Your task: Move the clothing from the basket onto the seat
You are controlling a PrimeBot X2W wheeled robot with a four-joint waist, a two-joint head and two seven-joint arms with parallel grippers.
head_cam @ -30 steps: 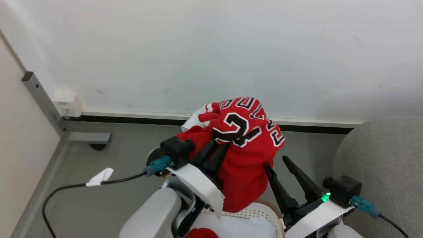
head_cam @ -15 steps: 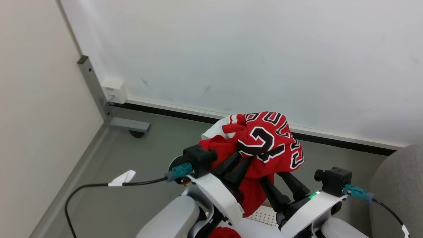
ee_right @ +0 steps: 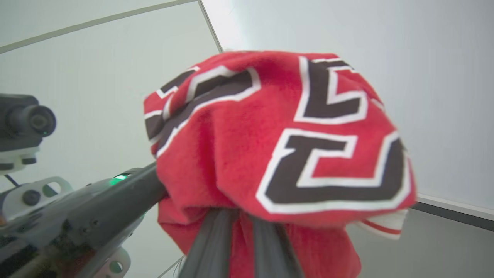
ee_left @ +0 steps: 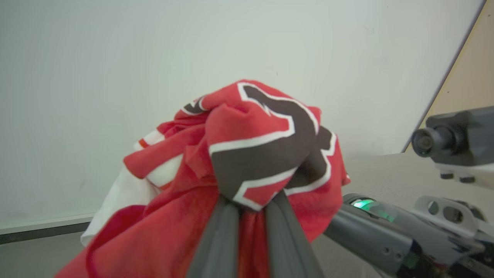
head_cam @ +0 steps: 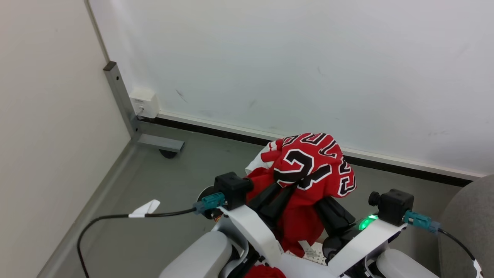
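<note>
Right fingers [head_cam: 335, 214]: since 1 s ago they have come in from beside the cloth and now sit buried under it. In the right wrist view they are closed on a red fold.
Left fingers [head_cam: 266, 195]: pinched shut on a wad of the numeral panel.
Clothing [head_cam: 308, 166]: 1 red bundle held aloft between both arms, bunched on top, with its tail hanging straight down.
Basket [head_cam: 313, 253]: a strip of perforated wall shows just below that tail.
Seat [head_cam: 469, 216]: on the robot's right, well apart from the bundle. The right arm is nearer, so the carry should probably swing rightward.
Floor [head_cam: 154, 181]: grey and smooth, running to a white wall [head_cam: 270, 58]; a black cable [head_cam: 115, 218] trails on the left.
</note>
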